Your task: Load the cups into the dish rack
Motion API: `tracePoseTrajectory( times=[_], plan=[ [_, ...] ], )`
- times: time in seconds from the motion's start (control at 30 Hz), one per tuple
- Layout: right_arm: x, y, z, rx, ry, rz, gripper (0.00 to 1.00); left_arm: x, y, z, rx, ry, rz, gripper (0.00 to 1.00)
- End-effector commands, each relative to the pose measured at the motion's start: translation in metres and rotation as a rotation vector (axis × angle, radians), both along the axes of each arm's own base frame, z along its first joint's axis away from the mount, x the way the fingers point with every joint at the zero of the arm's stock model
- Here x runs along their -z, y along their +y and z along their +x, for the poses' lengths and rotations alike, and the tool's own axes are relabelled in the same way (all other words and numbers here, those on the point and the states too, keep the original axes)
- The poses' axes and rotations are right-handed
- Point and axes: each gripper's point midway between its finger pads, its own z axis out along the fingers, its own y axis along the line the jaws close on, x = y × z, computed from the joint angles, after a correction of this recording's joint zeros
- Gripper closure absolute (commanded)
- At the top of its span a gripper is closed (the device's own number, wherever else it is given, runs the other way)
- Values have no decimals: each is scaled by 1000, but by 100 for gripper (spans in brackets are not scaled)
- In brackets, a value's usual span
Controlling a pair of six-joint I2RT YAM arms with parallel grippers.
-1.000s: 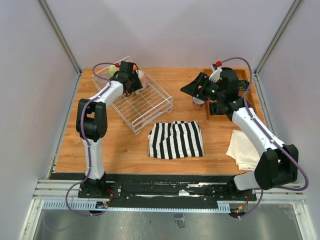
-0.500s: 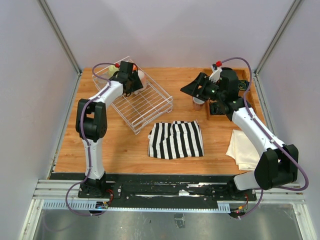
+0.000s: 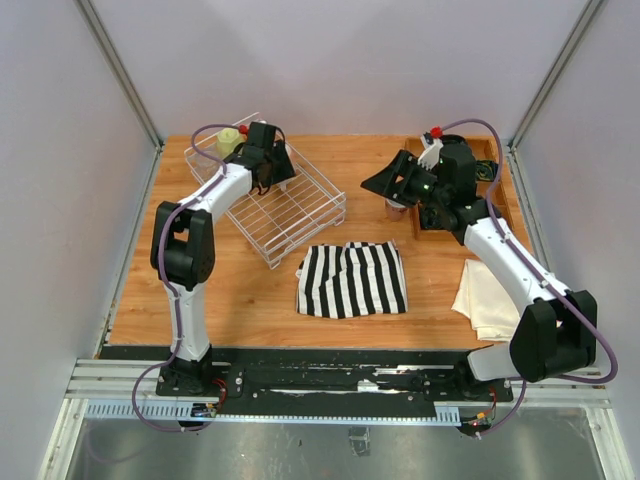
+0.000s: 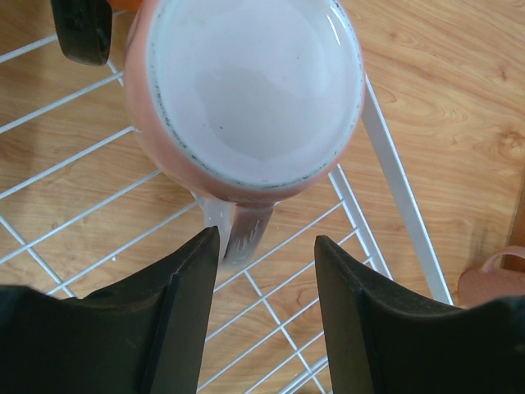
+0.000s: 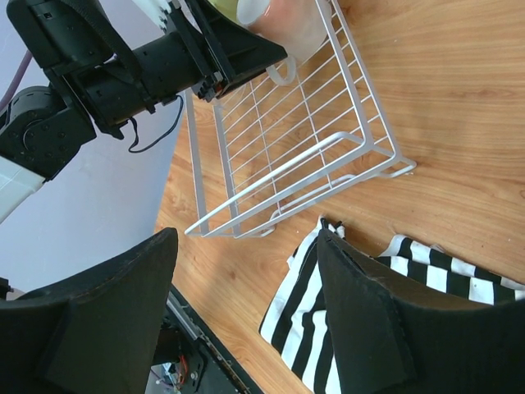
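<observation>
Tabletop (image 3: 230, 290) bears dish rack (image 3: 300, 215) — pale walls (image 3: 340, 60) around.

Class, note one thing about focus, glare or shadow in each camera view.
Top external: even light, faint shadows on the table. Left wrist: pink mug sharp, soft sheen inside; left fingers blurred. Right wrist: dish rack crisp; right fingers dark, out of focus.

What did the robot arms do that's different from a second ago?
The left gripper opened, letting go of the salmon mug standing in the dish rack, and shifted right, uncovering the yellow-green mug. The right gripper stayed open and empty, and the striped cloth didn't move.
</observation>
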Motion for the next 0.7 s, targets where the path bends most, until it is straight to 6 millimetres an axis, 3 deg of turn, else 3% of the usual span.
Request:
tracePoseTrajectory(
  times=[0.0, 0.47, 0.67],
  plan=[
    [-5, 2, -10, -25, -38, -35, 30, -24, 8, 2, -21, -44, 23, 45],
    [44, -52, 24, 129, 128, -368, 31, -46, 41, -6, -79, -82, 89, 37],
    [84, -82, 39, 191, 244, -586, 44, -67, 69, -24, -107, -106, 98, 36]
  ],
)
